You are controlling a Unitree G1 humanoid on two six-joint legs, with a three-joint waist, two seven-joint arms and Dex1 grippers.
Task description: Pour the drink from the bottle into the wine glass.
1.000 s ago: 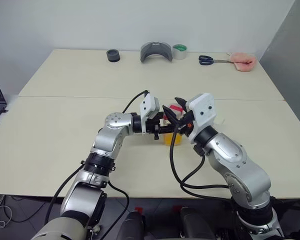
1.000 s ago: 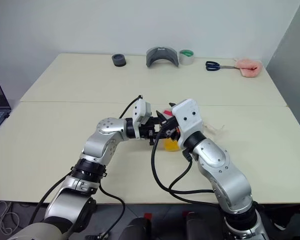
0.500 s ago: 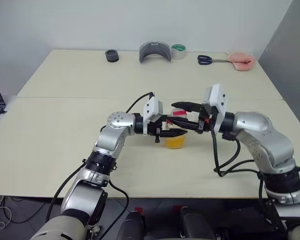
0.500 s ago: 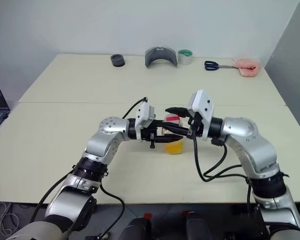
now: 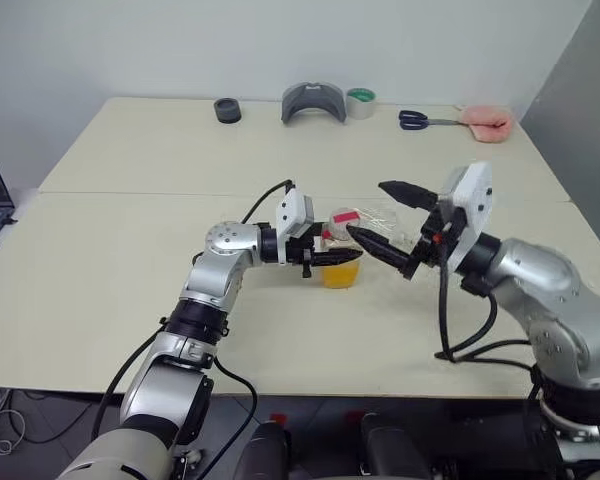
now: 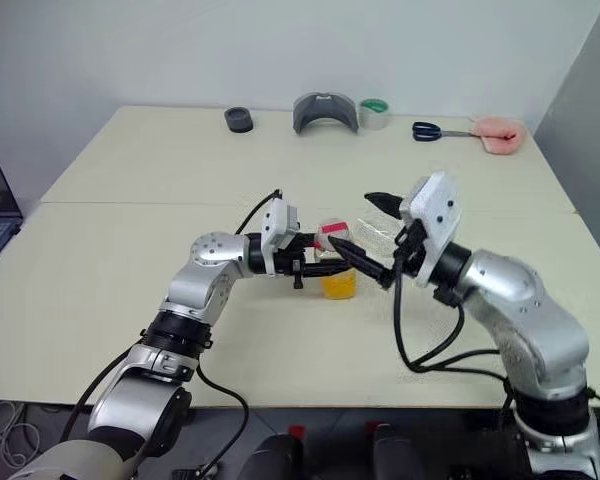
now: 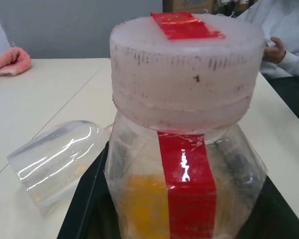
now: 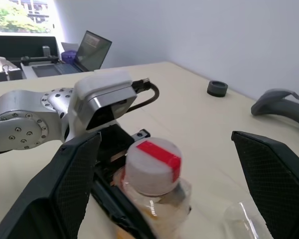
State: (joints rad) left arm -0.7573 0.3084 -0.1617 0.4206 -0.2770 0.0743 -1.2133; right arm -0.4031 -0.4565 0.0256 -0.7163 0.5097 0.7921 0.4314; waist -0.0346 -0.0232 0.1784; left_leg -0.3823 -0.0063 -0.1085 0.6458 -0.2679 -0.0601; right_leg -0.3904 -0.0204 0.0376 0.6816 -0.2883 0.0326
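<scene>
While the cap is on and the wine glass lies on its side, the task stands at its opening step: nothing can be poured yet.

Above the table [image 5: 110,250], the left gripper [image 5: 332,257] is clamped around the bottle [image 5: 341,258] low on its body, holding it upright near the table's middle. The right gripper [image 5: 392,222] hangs with its two black fingers spread wide, holding nothing, at about three o'clock from the bottle and just beside it, pointing toward the cap [image 8: 152,165].

Just beyond the bottle, at roughly two o'clock, the wine glass [image 5: 385,218] lies tipped over, its bowl on the table top; the left wrist view shows it lying close beside the bottle. The drink [image 5: 341,274] sits in the bottle's lower part.

My judgement: the next move calls for the spread fingers to close over the cap and twist it off, and the glass must be stood upright before any pouring.

No brand or writing can be read; the bottle bears just a plain red strip [image 7: 185,196] up its side and across the cap.
</scene>
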